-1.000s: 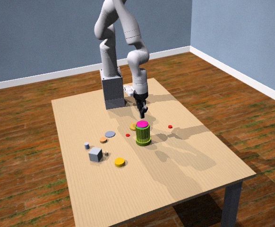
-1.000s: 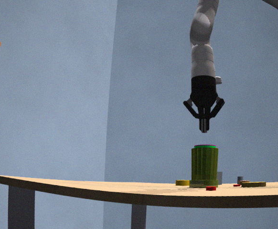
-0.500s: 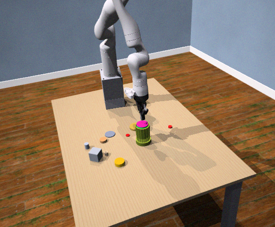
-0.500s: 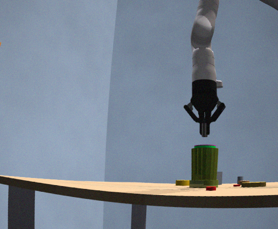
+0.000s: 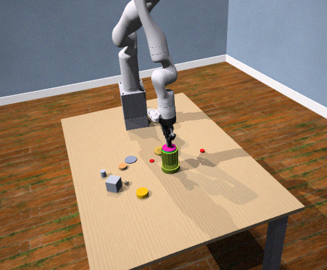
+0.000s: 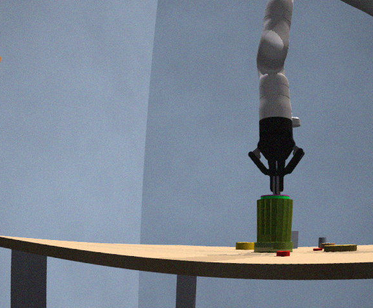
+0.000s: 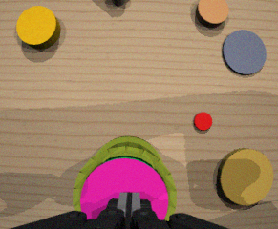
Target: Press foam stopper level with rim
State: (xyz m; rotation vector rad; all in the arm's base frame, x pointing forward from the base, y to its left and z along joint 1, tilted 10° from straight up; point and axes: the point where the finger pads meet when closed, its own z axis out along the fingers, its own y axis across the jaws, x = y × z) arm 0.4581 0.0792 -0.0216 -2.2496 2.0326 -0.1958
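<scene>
Top view: the green jar (image 5: pixel 169 161) stands upright mid-desk (image 5: pixel 186 220), magenta foam stopper (image 5: pixel 168 147) in its mouth. Exterior view: the fingers (image 6: pixel 276 185), pressed together and empty, meet the stopper's top. Wrist view: no writing is readable.

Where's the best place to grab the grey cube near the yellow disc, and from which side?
Grip the grey cube across two opposite flat side faces, coming straight down from above. It sits flat and upright; the small beige spool crowds one side, so I'd probably put the jaws on the other pair.
</scene>
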